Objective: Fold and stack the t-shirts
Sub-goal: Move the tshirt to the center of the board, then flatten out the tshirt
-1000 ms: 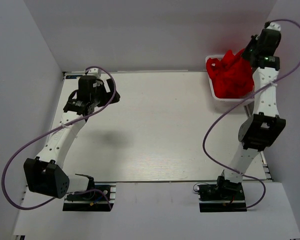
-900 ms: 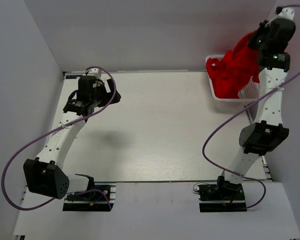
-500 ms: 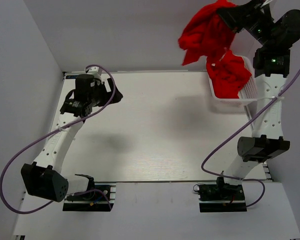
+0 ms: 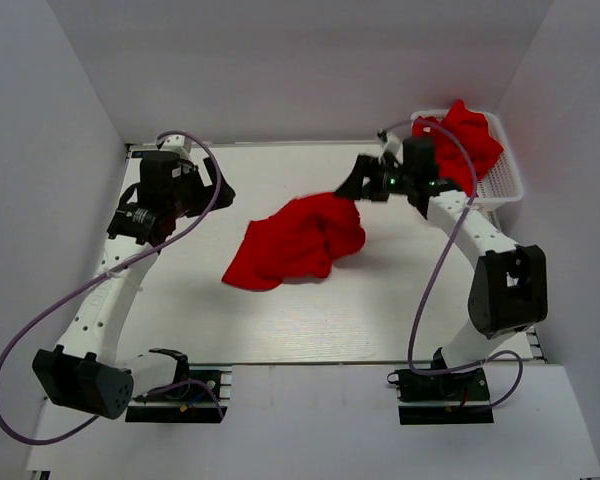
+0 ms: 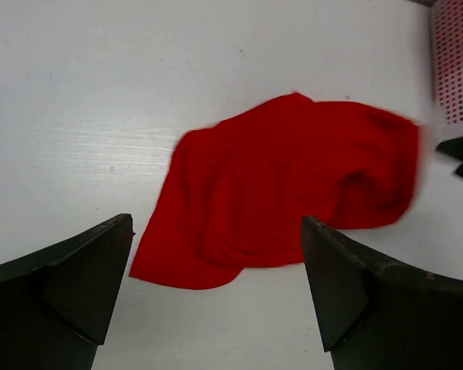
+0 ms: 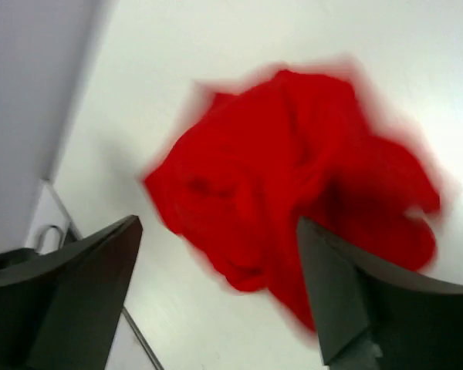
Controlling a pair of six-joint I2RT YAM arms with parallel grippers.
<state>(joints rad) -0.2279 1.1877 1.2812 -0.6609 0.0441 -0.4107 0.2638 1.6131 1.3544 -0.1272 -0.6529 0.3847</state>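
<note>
One red t-shirt [image 4: 298,240] sits crumpled on the middle of the table, loose from both grippers. It looks blurred in the right wrist view [image 6: 293,193] and sharp in the left wrist view [image 5: 285,185]. My right gripper [image 4: 358,187] hangs just past the shirt's right end, open, with nothing between its fingers [image 6: 69,277]. My left gripper [image 4: 220,190] is open above the table, left of the shirt, and its fingers [image 5: 69,285] frame the cloth from above. More red t-shirts [image 4: 465,140] are heaped in the basket.
A white mesh basket [image 4: 508,180] stands at the back right corner, and its side [image 5: 455,62] shows in the left wrist view. White walls close the table at the back and both sides. The arm bases stand at the near edge.
The right arm lifted a red t-shirt out of the basket, swung it left over the table and let go. The left arm shifted slightly.
</note>
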